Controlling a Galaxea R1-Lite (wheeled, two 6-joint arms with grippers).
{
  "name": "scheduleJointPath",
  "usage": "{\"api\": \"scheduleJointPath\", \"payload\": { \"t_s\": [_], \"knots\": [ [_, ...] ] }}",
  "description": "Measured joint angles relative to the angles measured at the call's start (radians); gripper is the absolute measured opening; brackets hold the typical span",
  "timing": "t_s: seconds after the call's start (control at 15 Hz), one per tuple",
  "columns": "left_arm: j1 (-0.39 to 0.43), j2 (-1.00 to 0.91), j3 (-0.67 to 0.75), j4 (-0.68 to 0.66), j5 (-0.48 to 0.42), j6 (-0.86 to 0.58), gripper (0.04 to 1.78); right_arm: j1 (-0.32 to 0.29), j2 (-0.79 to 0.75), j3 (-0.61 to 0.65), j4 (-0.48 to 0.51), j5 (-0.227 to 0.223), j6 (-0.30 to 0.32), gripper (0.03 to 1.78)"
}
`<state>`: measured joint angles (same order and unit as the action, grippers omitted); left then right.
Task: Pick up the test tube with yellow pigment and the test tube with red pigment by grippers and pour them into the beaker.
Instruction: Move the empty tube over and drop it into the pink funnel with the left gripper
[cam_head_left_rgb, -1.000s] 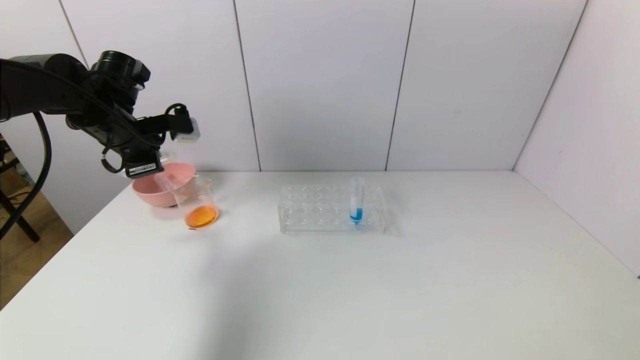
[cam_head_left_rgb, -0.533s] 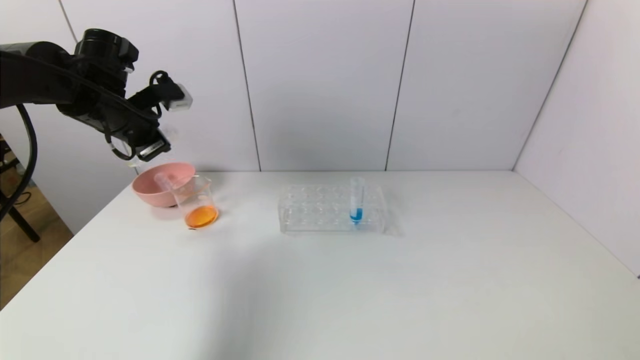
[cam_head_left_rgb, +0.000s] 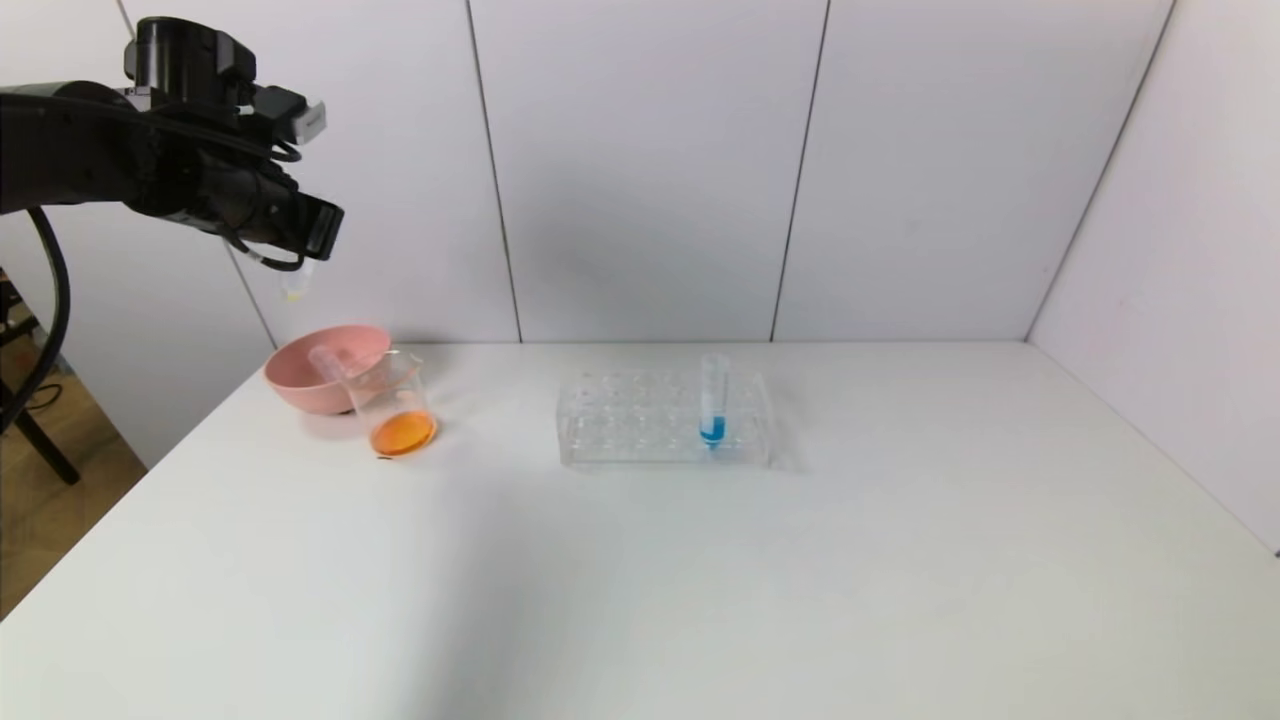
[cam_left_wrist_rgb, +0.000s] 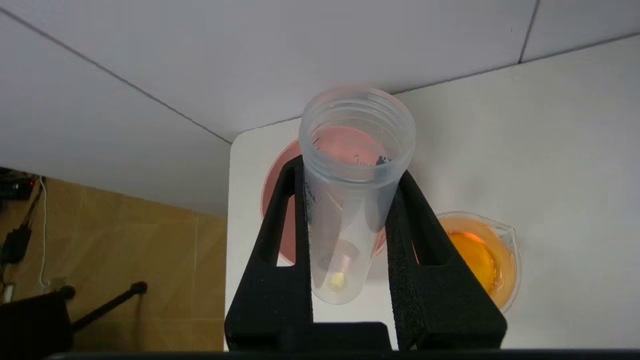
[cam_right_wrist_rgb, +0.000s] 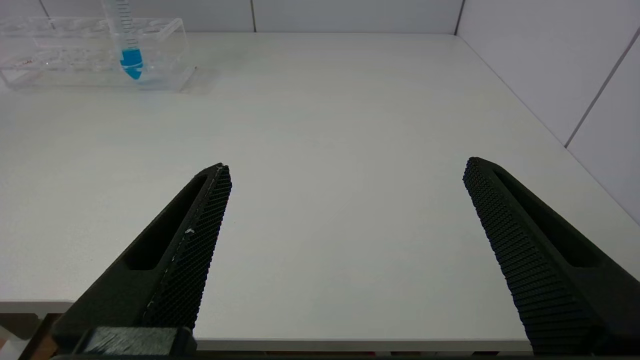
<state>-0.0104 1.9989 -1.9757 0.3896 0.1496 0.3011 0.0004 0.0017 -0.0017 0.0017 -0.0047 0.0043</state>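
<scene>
My left gripper (cam_head_left_rgb: 300, 245) is raised high above the pink bowl (cam_head_left_rgb: 325, 338) at the table's far left corner. It is shut on the test tube with yellow pigment (cam_left_wrist_rgb: 345, 225), a clear tube with only a small yellow spot left in its tip. The tip (cam_head_left_rgb: 297, 285) hangs below the fingers. The beaker (cam_head_left_rgb: 400, 405) stands beside the bowl with orange liquid in its bottom; it also shows in the left wrist view (cam_left_wrist_rgb: 480, 260). Another clear tube (cam_head_left_rgb: 328, 362) leans in the bowl, and I cannot tell whether it is the test tube with red pigment. My right gripper (cam_right_wrist_rgb: 347, 164) is open over the table's near edge.
A clear tube rack (cam_head_left_rgb: 640, 430) stands mid-table at the back with one tube of blue liquid (cam_head_left_rgb: 712, 405) upright in it. White wall panels close the back and right. The table's left edge drops to a wooden floor.
My left gripper has lifted away from the bowl and beaker, moving up and to the left with the tube, which has turned tip-down. The right arm has stayed still.
</scene>
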Motion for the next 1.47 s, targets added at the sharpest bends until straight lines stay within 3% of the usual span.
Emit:
{"api": "scheduleJointPath", "payload": {
  "t_s": [0.2, 0.53, 0.8, 1.27, 1.47],
  "knots": [
    [0.000, 0.002, 0.000, -0.022, 0.031, -0.136, 0.44, 0.000, 0.000, 0.000, 0.000, 0.000, 0.000, 1.70],
    [0.000, 0.019, 0.008, -0.111, 0.026, -0.159, 0.44, 0.000, 0.000, 0.000, 0.000, 0.000, 0.000, 1.70],
    [0.005, 0.026, 0.086, -0.187, 0.034, -0.299, 0.44, 0.000, 0.000, 0.000, 0.000, 0.000, 0.000, 1.70],
    [0.070, 0.074, 0.278, -0.553, 0.019, -0.352, 0.44, 0.000, 0.000, 0.000, 0.000, 0.000, 0.000, 1.70],
    [0.097, 0.113, 0.325, -0.616, 0.016, -0.363, 0.44, 0.000, 0.000, 0.000, 0.000, 0.000, 0.000, 1.70]
  ]
}}
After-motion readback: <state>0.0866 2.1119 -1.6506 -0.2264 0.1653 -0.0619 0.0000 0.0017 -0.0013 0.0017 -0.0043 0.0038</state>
